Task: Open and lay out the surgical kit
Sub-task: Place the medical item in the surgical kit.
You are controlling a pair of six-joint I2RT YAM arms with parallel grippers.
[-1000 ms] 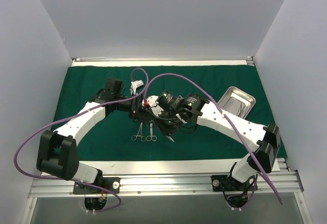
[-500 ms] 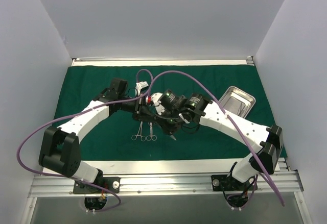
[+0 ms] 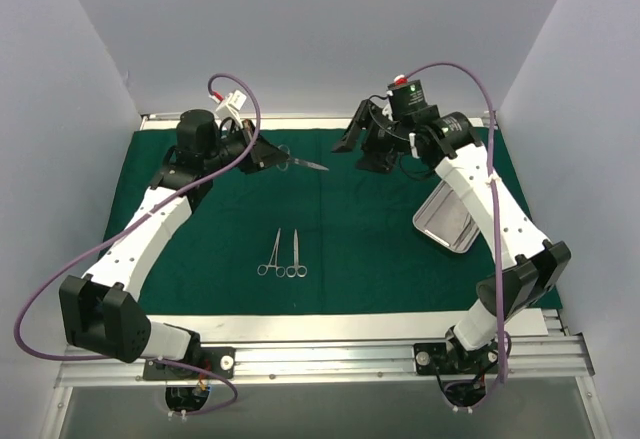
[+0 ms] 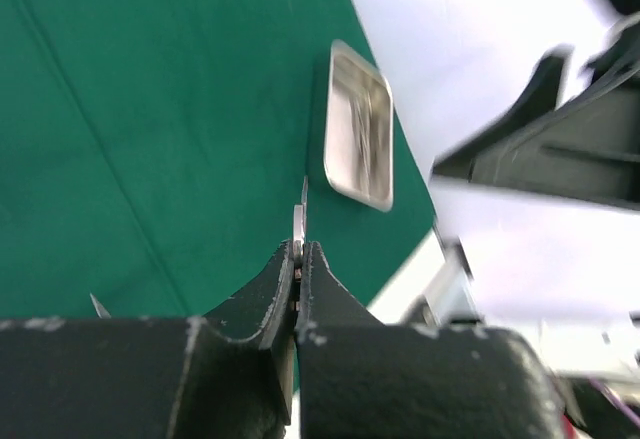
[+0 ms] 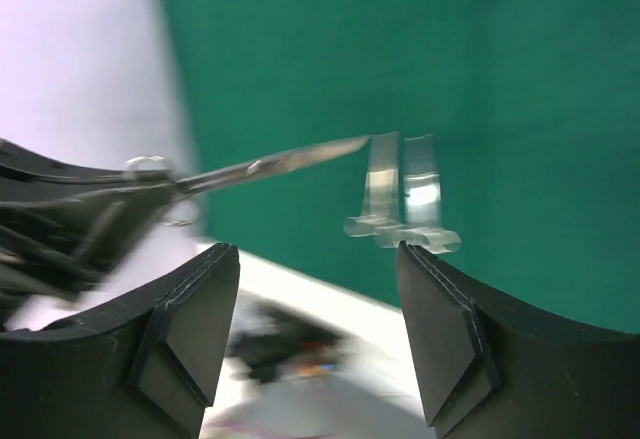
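The dark green cloth (image 3: 200, 259) lies spread flat on the table. My left gripper (image 3: 268, 156) (image 4: 298, 254) hangs above the cloth's back edge, shut on thin silver scissors (image 3: 303, 163) (image 5: 270, 164) whose blades point right. My right gripper (image 3: 352, 141) (image 5: 318, 254) faces it from the right, open and holding nothing. Two ring-handled instruments (image 3: 283, 256) lie side by side mid-cloth. The steel tray (image 3: 450, 217) (image 4: 360, 124) sits at the cloth's right.
White walls close in the left, back and right sides. A metal rail (image 3: 320, 359) with both arm bases runs along the near edge. Purple cables (image 3: 40, 289) loop off each arm.
Both arms rose from the cloth's middle to the back. The left gripper shut on the scissors and carried them left; the right gripper opened and swung right, its arm partly covering the tray.
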